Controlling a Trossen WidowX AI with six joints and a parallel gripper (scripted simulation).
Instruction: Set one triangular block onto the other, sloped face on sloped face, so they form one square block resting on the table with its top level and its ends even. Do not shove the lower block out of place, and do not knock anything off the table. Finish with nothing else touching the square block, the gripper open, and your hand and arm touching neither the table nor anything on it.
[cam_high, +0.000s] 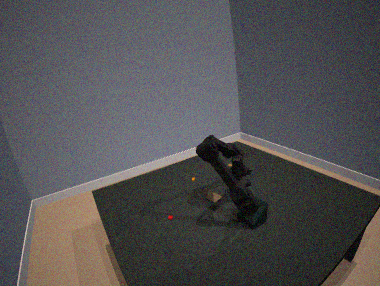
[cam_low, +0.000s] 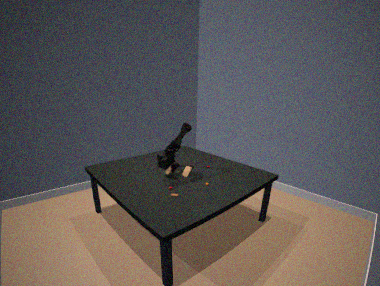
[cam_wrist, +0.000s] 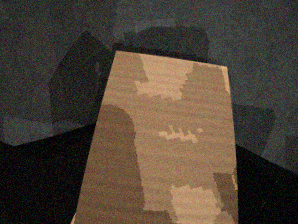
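One wooden triangular block (cam_wrist: 170, 120) (cam_low: 168, 170) is between the fingers of my gripper (cam_wrist: 160, 135) (cam_low: 169, 169), which is shut on it. It fills the middle of the wrist view, and its far end is slightly tilted there. The other block (cam_high: 214, 196) (cam_low: 187, 171) rests on the table, a short way to the right of the held block in the exterior view. The two blocks look apart. The arm hides the held block in the top view. The sloped faces are too small and dark to tell, as is the held block's exact height above the table.
The dark table (cam_high: 150, 250) (cam_low: 165, 220) carries small items: a red one (cam_high: 170, 217), an orange one (cam_high: 193, 179) (cam_low: 207, 183), two red ones (cam_low: 208, 167) (cam_low: 170, 188) in the exterior view, and a flat orange one (cam_low: 174, 195) nearer its front corner.
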